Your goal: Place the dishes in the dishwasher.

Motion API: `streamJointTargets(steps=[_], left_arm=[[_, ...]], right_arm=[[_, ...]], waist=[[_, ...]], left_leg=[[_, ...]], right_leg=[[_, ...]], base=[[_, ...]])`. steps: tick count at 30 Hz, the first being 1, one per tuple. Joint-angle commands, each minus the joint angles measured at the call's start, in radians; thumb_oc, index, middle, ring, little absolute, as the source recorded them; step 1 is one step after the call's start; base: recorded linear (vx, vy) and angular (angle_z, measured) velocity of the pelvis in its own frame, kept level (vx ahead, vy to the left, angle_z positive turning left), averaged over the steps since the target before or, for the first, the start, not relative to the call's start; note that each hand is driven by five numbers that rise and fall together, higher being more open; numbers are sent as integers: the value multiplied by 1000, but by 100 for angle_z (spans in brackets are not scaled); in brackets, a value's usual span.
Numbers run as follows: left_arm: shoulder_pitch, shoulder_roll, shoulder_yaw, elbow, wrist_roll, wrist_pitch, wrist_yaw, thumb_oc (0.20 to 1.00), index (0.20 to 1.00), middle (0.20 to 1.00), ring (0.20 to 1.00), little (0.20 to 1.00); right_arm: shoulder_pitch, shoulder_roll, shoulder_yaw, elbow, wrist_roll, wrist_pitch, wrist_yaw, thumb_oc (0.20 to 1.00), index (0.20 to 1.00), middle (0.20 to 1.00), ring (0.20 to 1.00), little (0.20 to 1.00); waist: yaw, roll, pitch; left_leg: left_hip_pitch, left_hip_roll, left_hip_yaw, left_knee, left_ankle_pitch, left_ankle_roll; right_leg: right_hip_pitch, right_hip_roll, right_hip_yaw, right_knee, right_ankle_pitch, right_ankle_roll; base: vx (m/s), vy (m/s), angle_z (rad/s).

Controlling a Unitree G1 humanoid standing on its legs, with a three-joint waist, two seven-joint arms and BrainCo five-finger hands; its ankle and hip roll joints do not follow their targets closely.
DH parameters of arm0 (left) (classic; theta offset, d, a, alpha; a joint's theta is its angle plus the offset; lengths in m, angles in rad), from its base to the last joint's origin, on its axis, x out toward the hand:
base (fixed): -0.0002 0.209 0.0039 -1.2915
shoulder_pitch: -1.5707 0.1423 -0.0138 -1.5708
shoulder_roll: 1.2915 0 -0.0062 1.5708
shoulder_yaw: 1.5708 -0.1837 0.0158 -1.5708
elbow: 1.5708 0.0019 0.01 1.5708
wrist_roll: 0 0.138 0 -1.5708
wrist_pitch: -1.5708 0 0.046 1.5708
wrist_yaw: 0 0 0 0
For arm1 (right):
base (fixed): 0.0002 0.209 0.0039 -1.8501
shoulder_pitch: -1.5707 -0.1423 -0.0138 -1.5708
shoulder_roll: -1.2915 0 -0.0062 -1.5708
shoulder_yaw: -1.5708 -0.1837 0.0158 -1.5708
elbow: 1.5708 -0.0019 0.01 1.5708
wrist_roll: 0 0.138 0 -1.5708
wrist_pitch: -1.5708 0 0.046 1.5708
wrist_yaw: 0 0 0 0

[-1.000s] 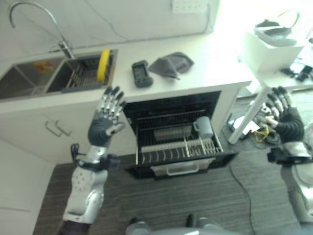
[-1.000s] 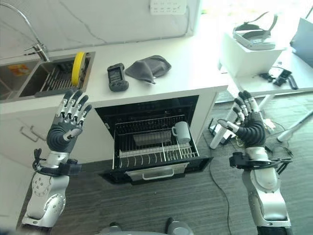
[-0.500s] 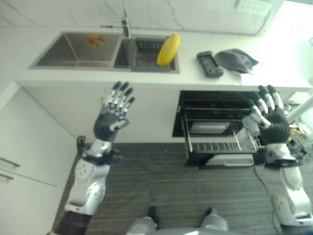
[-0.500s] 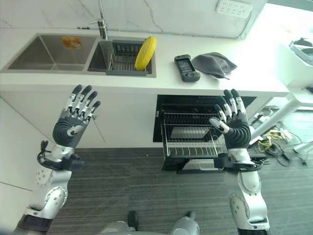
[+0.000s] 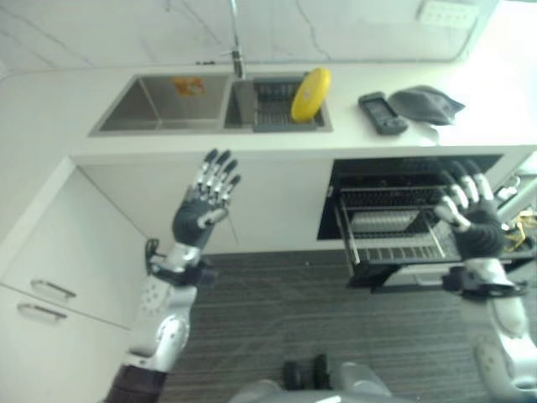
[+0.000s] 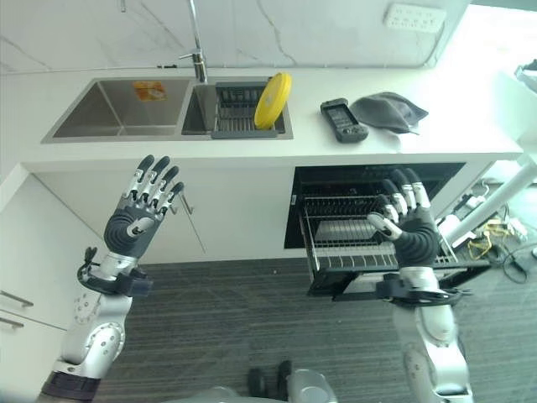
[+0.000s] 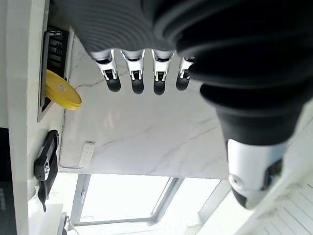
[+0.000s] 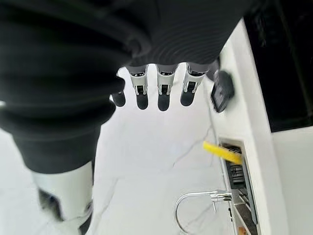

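Plate: yellow plate [image 6: 273,99] upright in sink rack [image 6: 237,119], at 12 o'clock.
Writing: none readable.
Left hand [image 6: 144,207]: fingers spread, empty, well below plate.
Right hand [image 6: 409,225]: fingers spread, empty, before open dishwasher [image 6: 352,256].

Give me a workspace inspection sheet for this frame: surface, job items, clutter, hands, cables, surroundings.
Surface: white counter with a double sink set in it.
Job's things: yellow plate standing on edge in the sink rack; dishwasher open under the counter, its wire rack pulled out.
Clutter: black handheld device and grey cloth lying on the counter, side by side.
Hands: left hand raised, fingers straight, holding nothing, in front of the cabinet; right hand raised, fingers straight, holding nothing, in front of the pulled-out rack.
Cables: tangle of cables on the floor beside the dishwasher.
Surroundings: faucet, marble-look wall, wall outlet, white cabinets, grey striped floor.
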Motion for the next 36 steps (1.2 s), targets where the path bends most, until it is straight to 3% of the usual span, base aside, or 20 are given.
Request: streamJointTargets(steps=[1, 3, 6, 7, 11, 15, 18, 19, 20, 22, 25, 26, 29, 31, 33, 36], left_arm=[[-61, 8, -9, -85, -35, -37, -13, 1000, 1000, 1000, 1000, 1000], [-54, 15, -11, -88, -55, -53, -11, 1000, 1000, 1000, 1000, 1000], [-43, 24, -7, -95, -37, -74, -11, 1000, 1000, 1000, 1000, 1000], [-49, 28, -11, -84, -36, -78, 4, 1000, 1000, 1000, 1000, 1000], [-40, 20, -11, -54, -52, -110, -3, 1000, 1000, 1000, 1000, 1000], [-62, 17, -17, -44, -38, -120, -3, 1000, 1000, 1000, 1000, 1000], [-100, 31, -27, -40, -3, -85, 17, 1000, 1000, 1000, 1000, 1000], [-117, 34, -19, -38, 1, -58, 0, 1000, 1000, 1000, 1000, 1000], [-117, 34, -19, -38, 1, -58, 0, 1000, 1000, 1000, 1000, 1000], [-118, 33, -3, -35, 44, -32, 31, 1000, 1000, 1000, 1000, 1000], [-104, 46, 41, -39, 82, 0, 48, 1000, 1000, 1000, 1000, 1000], [-107, 49, 46, -46, 96, 6, 62, 1000, 1000, 1000, 1000, 1000], [-125, 64, 37, -48, 103, -1, 101, 1000, 1000, 1000, 1000, 1000], [-126, 56, 28, -56, 85, -12, 99, 1000, 1000, 1000, 1000, 1000], [-115, 41, 12, -61, 70, -4, 115, 1000, 1000, 1000, 1000, 1000], [-109, 36, 16, -60, 25, 5, 106, 1000, 1000, 1000, 1000, 1000]], right_arm=[[-53, -49, -72, -14, -7, -48, -19, 1000, 1000, 1000, 1000, 1000], [-67, -71, -80, -13, 8, -24, -10, 1000, 1000, 1000, 1000, 1000], [-63, -84, -80, 3, 1, -29, 7, 1000, 1000, 1000, 1000, 1000], [-65, -88, -77, 17, -5, -37, 17, 1000, 1000, 1000, 1000, 1000], [-80, -93, -77, 18, -23, -34, 35, 1000, 1000, 1000, 1000, 1000], [-106, -109, -67, 19, -55, -47, 14, 1000, 1000, 1000, 1000, 1000], [-101, -109, -77, -6, -20, -41, 26, 1000, 1000, 1000, 1000, 1000], [-99, -96, -75, 0, -26, -50, 21, 1000, 1000, 1000, 1000, 1000], [-99, -96, -75, 0, -26, -50, 21, 1000, 1000, 1000, 1000, 1000], [-104, -72, -67, 7, -3, -41, 31, 1000, 1000, 1000, 1000, 1000], [-97, -57, -61, 38, -27, 33, 58, 1000, 1000, 1000, 1000, 1000], [-99, -53, -51, 52, -39, 50, 56, 1000, 1000, 1000, 1000, 1000], [-89, -64, -53, 76, -56, 53, 46, 1000, 1000, 1000, 1000, 1000], [-77, -69, -62, 92, -47, 35, 45, 1000, 1000, 1000, 1000, 1000], [-73, -62, -48, 112, -55, 37, 5, 1000, 1000, 1000, 1000, 1000], [-72, -48, -33, 123, -88, 65, -14, 1000, 1000, 1000, 1000, 1000]], waist=[[-34, -39, 33], [-42, -45, 28], [-42, -37, 19], [-37, -26, 9], [-4, -10, 6], [17, -17, 18], [29, -32, -2], [41, -44, -6], [41, -44, -6], [49, -47, -3], [64, -39, 0], [68, -41, 1], [66, -59, 6], [55, -66, 13], [32, -73, 18], [17, -73, 22]], left_leg=[[-20, 85, 59, 124, 194, -133], [-6, 138, 115, 55, 168, -120], [34, 136, 116, -146, 168, -100], [39, 129, 85, -244, 200, -105], [-77, 141, -29, -268, 278, -144], [-96, 124, 1, -268, 264, -116], [-46, 97, -9, -268, 222, -78], [-18, 75, -40, -268, 206, -55], [-18, 75, -40, -268, 206, -55], [0, 60, -64, -268, 197, -34], [19, 53, -52, -268, 175, -12], [22, 55, -42, -268, 171, -11], [33, 56, -20, -268, 162, -19], [52, 56, -15, -268, 147, -27], [83, 48, -19, -268, 114, -28], [114, 39, -39, -268, 89, -20]], right_leg=[[134, 11, -31, -222, 109, -4], [152, -1, -28, -256, 118, 4], [174, 17, 16, -315, 127, 18], [182, 32, 35, -335, 122, 22], [219, 56, 84, -363, 97, 12], [254, 32, 76, -353, 73, 20], [251, -16, 38, -287, 57, 56], [200, -47, 20, -158, 67, 82], [200, -47, 20, -158, 67, 82], [151, -56, 16, -32, 86, 96], [84, -82, -23, 152, 125, 101], [77, -91, -41, 144, 123, 100], [103, -84, -89, -42, 114, 96], [101, -85, -92, -175, 145, 95], [46, -116, -53, -261, 263, 124], [-8, -127, -27, -284, 330, 141]], base=[[-39, -38, 63], [46, 90, 49], [112, 183, -25], [165, 204, -55], [225, 234, -51], [222, 318, -23], [315, 405, -21], [267, 343, -19], [285, 379, -6], [203, 277, 0], [196, 263, -9], [132, 111, -26], [148, -27, -25], [195, -132, -36], [257, -204, -33], [247, -224, 0]])
